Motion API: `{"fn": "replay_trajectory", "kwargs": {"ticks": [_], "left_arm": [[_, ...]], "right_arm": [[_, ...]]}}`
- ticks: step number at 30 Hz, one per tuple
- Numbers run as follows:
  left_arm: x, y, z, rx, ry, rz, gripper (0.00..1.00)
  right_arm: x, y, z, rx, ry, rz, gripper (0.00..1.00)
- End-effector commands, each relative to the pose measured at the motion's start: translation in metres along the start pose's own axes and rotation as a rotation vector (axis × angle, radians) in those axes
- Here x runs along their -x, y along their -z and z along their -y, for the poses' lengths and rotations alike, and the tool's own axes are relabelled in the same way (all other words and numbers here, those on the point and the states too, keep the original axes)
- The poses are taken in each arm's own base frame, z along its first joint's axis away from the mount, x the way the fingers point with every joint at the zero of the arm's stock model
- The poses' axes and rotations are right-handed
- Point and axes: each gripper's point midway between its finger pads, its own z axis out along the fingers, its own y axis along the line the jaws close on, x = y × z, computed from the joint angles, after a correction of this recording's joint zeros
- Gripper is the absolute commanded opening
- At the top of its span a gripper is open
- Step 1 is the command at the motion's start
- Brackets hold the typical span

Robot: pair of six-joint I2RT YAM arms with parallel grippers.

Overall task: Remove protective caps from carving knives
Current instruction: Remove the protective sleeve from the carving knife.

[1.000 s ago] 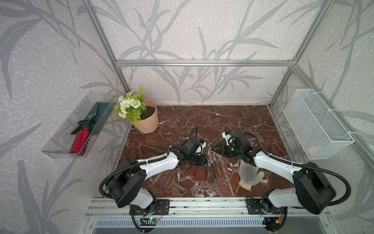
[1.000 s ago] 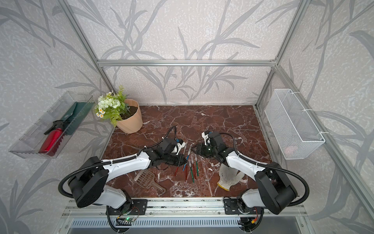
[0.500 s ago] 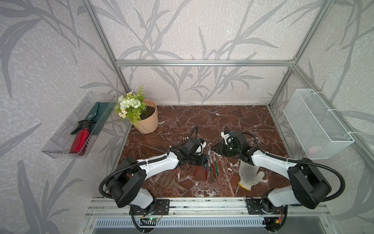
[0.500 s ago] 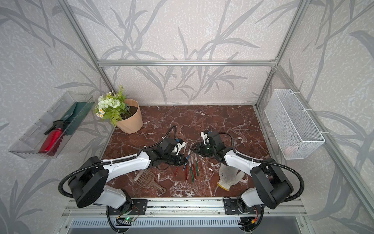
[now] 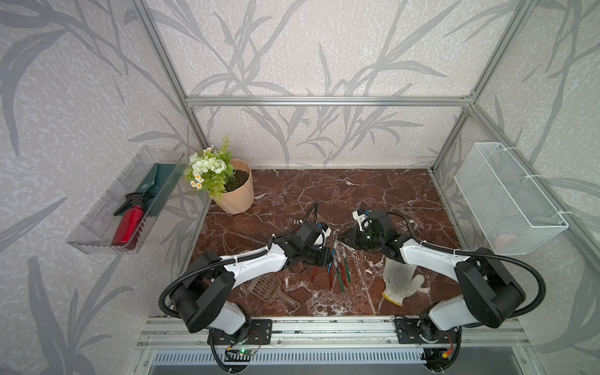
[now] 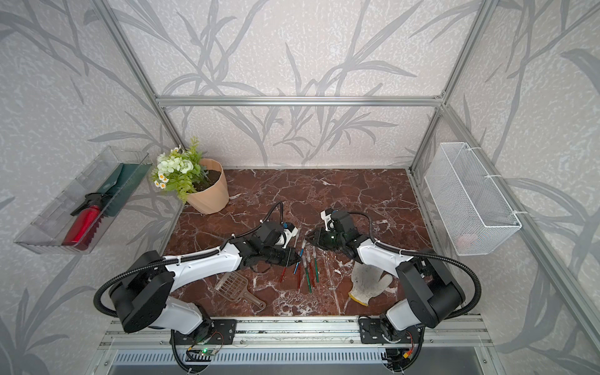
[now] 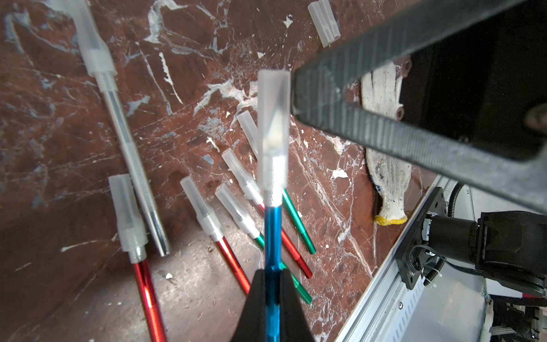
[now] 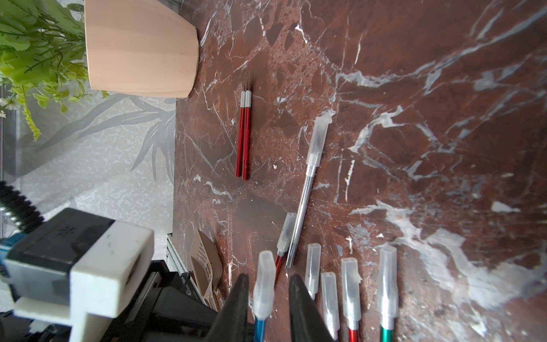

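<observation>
Marble tabletop [image 5: 324, 194]; left jaws tight on blue knife [image 7: 272, 237], tail hidden; right jaws open just short of its cap [image 8: 265, 284].

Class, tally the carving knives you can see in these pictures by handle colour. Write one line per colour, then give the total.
Red-handled carving knives: 5
Green-handled carving knives: 2
Blue-handled carving knife: 1
Silver-handled carving knife: 1
Total in view: 9
</observation>
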Motion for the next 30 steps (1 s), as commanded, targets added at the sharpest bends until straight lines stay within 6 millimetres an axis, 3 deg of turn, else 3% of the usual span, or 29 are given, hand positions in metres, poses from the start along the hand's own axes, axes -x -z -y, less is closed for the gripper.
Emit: {"fn": "replay_trajectory", "kwargs": {"ticks": [1, 30], "left_arm": [[-0.0001, 0.0034, 0.0047, -0.019, 0.002, 0.011, 0.06], [0.0009, 0.0045, 0.0057, -0.019, 0.0, 0.013, 0.06]], "right_arm": [[0.0095, -0.0009, -0.0132, 0.041, 0.014, 0.013, 0.24], [0.0083, -0.0091, -0.0124, 0.054, 0.01, -0.001, 0.16]]}}
